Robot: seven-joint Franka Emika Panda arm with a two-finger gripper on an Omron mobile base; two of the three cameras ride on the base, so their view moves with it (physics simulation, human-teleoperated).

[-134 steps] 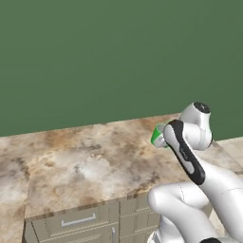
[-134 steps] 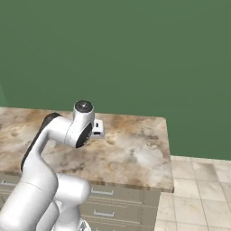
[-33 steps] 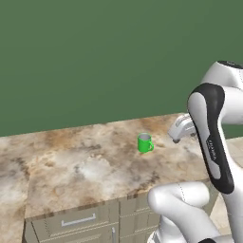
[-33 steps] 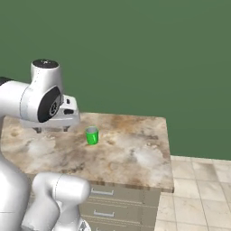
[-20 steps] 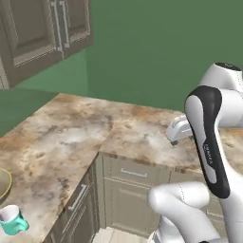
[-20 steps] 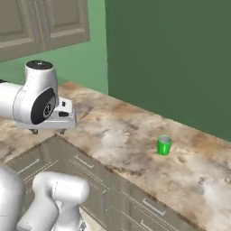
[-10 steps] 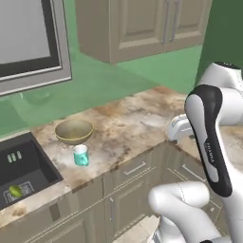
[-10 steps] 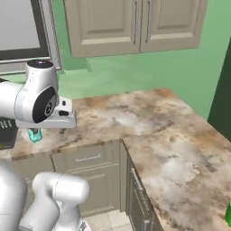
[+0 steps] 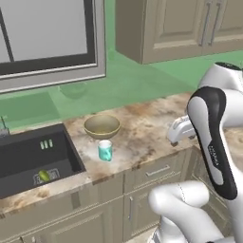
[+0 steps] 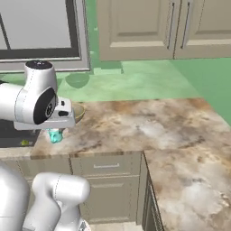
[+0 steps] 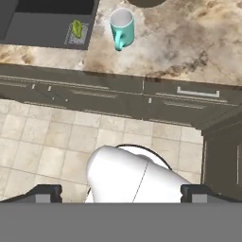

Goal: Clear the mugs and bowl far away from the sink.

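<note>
A teal mug (image 9: 105, 150) with a white inside stands upright near the counter's front edge, just right of the sink (image 9: 28, 156). Behind it sits the tan-olive bowl (image 9: 102, 126). The hand view looks down on that mug (image 11: 122, 26), with the dark sink (image 11: 52, 19) to its left and the bowl's rim (image 11: 146, 2) at the top edge. My gripper (image 9: 178, 135) hangs out in front of the mug, off the counter's front. Its fingertips (image 11: 47, 193) stand far apart, so the gripper (image 11: 121, 194) is open with nothing in it. In the right base view my hand partly hides the mug (image 10: 55, 135).
A small yellow-green object (image 9: 43, 175) lies on the rack in the sink. Drawer and cabinet fronts (image 9: 156, 171) run under the counter, with tiled floor (image 11: 42, 137) in front. The marble counter (image 10: 149, 122) stretches right and turns a corner. A window and upper cabinets hang above.
The whole picture has swung round: the base has moved from a bare stretch of counter holding a green mug to the sink area. The arm has lifted and drawn back, jaws still open.
</note>
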